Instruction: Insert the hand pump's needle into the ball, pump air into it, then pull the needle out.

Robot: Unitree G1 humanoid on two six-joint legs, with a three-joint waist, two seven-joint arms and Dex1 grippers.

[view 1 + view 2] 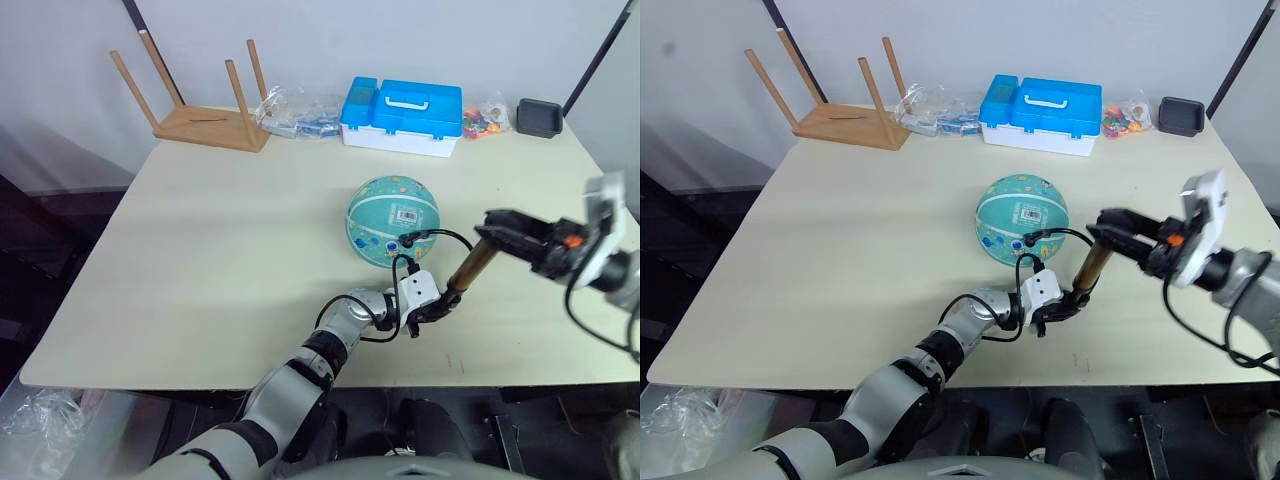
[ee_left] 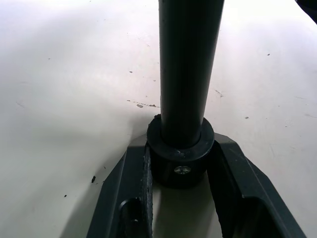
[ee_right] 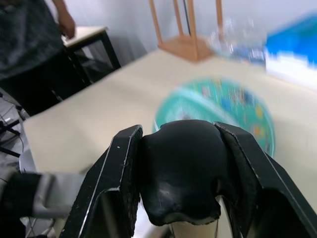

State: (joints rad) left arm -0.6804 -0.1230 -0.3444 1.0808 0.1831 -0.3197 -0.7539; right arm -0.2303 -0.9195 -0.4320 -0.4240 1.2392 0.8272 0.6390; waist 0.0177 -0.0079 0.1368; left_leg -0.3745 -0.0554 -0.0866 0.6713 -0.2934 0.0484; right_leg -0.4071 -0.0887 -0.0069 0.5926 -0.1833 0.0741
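left eye view: blue case (image 1: 403, 114) behind ball (image 1: 392, 220)

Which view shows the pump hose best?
Left eye view: the thin black hose loops from the hand pump toward the ball. Right eye view shows the same loop. The left wrist view shows the pump's base cap, the right wrist view its handle.

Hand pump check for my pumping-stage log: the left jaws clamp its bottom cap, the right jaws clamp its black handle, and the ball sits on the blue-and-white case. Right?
Not quite. The ball sits on the table, apart from the blue-and-white case at the far edge, as the left eye view shows. The grips on the hand pump are as you said.
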